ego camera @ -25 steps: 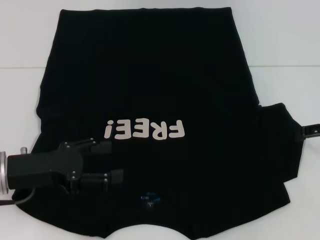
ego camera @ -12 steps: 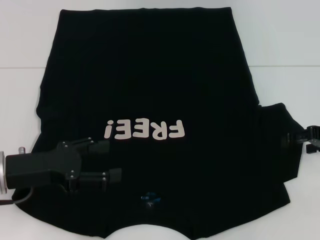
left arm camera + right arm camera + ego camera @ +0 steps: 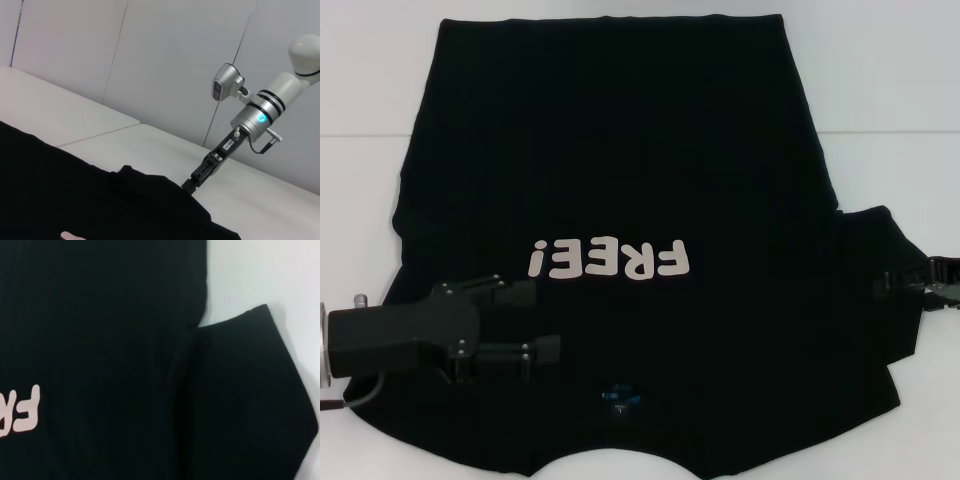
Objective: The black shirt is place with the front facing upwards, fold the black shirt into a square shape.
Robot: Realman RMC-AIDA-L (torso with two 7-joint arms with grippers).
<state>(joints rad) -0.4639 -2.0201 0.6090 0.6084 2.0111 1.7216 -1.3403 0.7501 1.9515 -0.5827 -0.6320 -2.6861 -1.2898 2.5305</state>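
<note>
The black shirt (image 3: 620, 150) lies flat on the white table, front up, with its collar nearest me. Its pale "FREE!" lettering (image 3: 610, 260) and small blue neck label (image 3: 620, 398) show. My left gripper (image 3: 535, 320) hovers over the shirt's near left part, fingers apart and empty. My right gripper (image 3: 890, 281) reaches in from the right, its tip at the outer edge of the spread right sleeve (image 3: 875, 330). The left wrist view shows that gripper (image 3: 191, 183) touching the sleeve edge. The right wrist view shows the sleeve (image 3: 250, 390) and the shirt body (image 3: 100, 340).
The white table (image 3: 900, 100) shows bare on both sides of the shirt, with a seam line across it. The shirt's hem reaches the table's far part. A pale wall stands behind the table in the left wrist view (image 3: 150, 60).
My right gripper has come in from the right edge and moved left onto the sleeve's edge. My left gripper has drawn back slightly to the left, still open.
</note>
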